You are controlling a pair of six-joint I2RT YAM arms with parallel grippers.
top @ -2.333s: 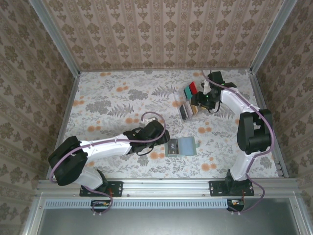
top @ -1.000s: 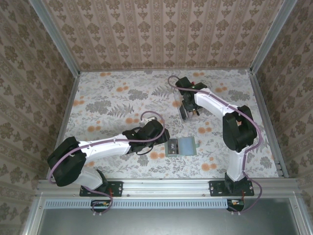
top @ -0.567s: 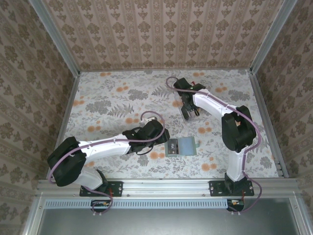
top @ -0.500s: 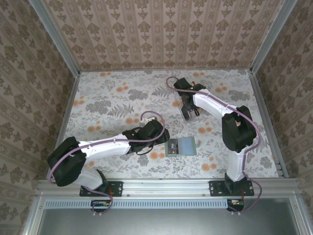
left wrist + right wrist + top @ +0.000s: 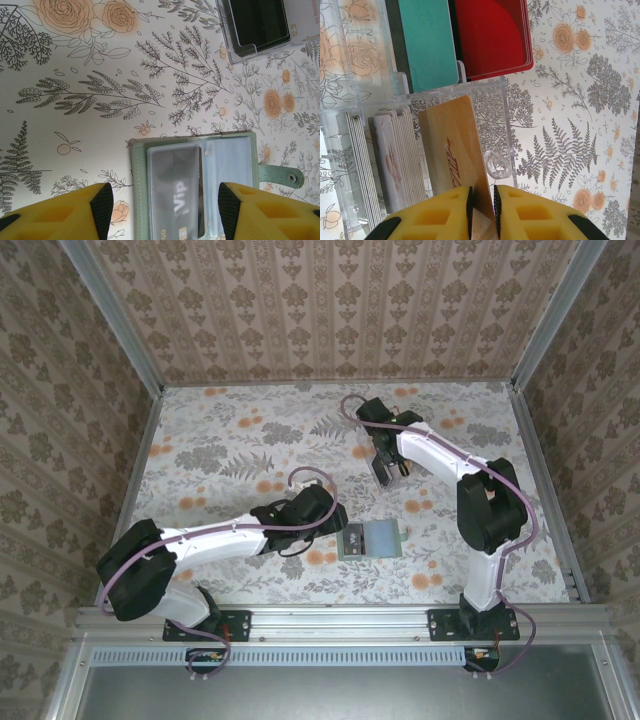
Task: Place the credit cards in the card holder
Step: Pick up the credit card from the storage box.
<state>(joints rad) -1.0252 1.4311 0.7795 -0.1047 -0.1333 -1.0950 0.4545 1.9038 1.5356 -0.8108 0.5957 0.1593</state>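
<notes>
Right wrist view: tan card (image 5: 457, 150), one of the credit cards, stands on edge and tilted in the compartment at the right of a clear tray (image 5: 506, 131). Its near edge sits between the right jaws, which are closing on it. The card is thin, light, stiff plastic with a slick face. It is judged likely to slip or swivel if pinched at a corner, so the hold belongs on the two flat faces at mid-edge, as here, with a straight lift clear of the tray wall. The adjoining compartment holds an upright pale stack (image 5: 395, 160), with more pale-edged cards to its left. In the far section of the tray a teal card (image 5: 427, 42) and a red card (image 5: 490, 35) sit, just beside each other. Left wrist view: the holder (image 5: 227, 165) lies open and flat on the table (image 5: 75, 125), with a "Vip" card (image 5: 175, 195) in its clear pocket and a snap tab at the right. The left jaws stand open and empty, one to either side of the holder's left edge. Top external view: the holder lies well apart from the tray, nearer the arm bases.
</notes>
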